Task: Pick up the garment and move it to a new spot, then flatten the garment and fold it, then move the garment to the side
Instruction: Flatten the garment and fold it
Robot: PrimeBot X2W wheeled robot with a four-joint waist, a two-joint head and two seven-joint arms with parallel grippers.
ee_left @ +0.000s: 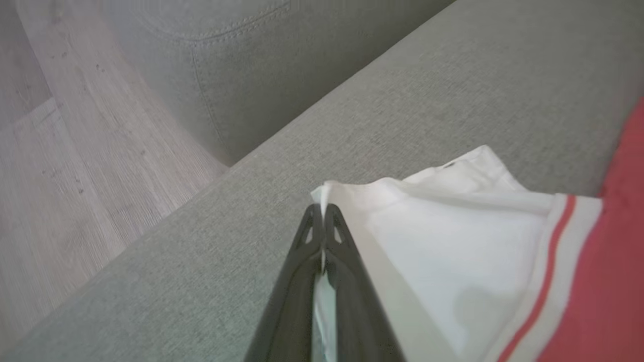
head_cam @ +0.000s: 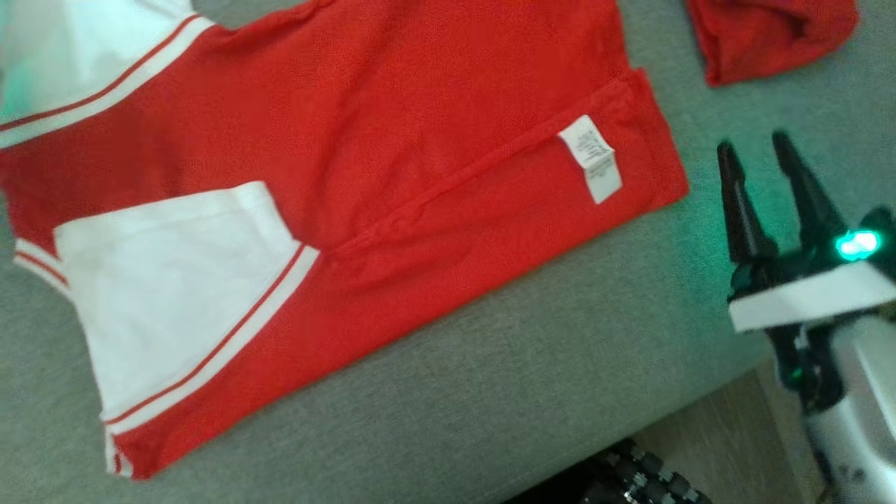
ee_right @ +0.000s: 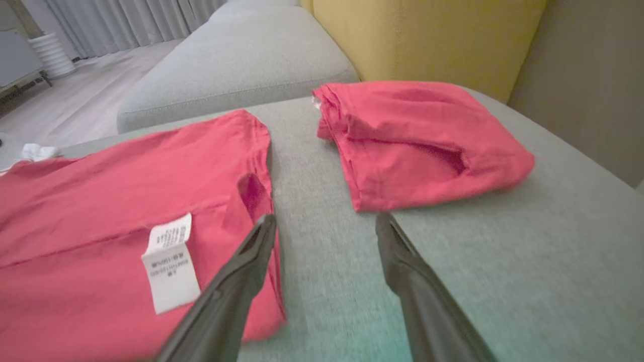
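- While the garment (head_cam: 420, 140) lies spread across the grey sofa (head_cam: 525, 378), the edge of a white sleeve (ee_left: 453, 241) is pinched by the left gripper (ee_left: 322, 213).
- In the left wrist view the 2 dark fingers are pressed together, and a thin strip of white cloth is clamped between them, so this gripper is clenched on the garment.
- The gripped sleeve is raised into a small peak at the fingertips. It is trimmed with a red stripe where it meets the red body.
- In the head view 1 sleeve is laid over the red body at the lower left, and another is seen at the upper left corner. Which of the 2 is gripped cannot be told from that view.
- A white label (head_cam: 591, 168) is sewn along a seam near the garment's right-hand hem.
- The right gripper (head_cam: 754, 150) is held over bare sofa just beside that hem. Its 2 fingers are spread apart and nothing is grasped between them.
- In the right wrist view the label (ee_right: 168, 261) is seen just left of the fingers.
- A folded red bundle (ee_right: 417, 146) is set apart from the garment on the same seat, ahead of the right gripper (ee_right: 326, 223).
- A yellow cushion (ee_right: 427, 35) is propped behind the bundle.
- Pale wood floor (ee_left: 75, 176) is seen beyond the sofa's edge.
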